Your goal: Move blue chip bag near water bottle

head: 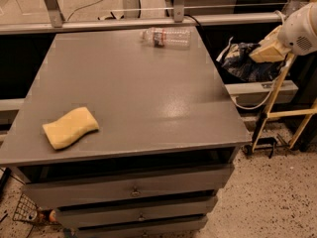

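Note:
The blue chip bag (pixel 241 61) is dark navy and crinkled, and it hangs in the air off the right side of the grey table (pixel 129 93), past its edge. My gripper (pixel 261 53) is shut on the blue chip bag from the right, its cream-coloured fingers pressed on the bag's right end. The water bottle (pixel 166 36) lies on its side at the back edge of the table, clear with a red-and-blue label. The bag is to the right of the bottle and a little nearer to the camera.
A yellow wavy sponge (pixel 70 127) lies at the front left of the table. Drawers (pixel 133 191) sit below the tabletop. A metal rail (pixel 148 21) runs behind the table. A yellow wooden frame (pixel 277 108) stands on the floor at the right.

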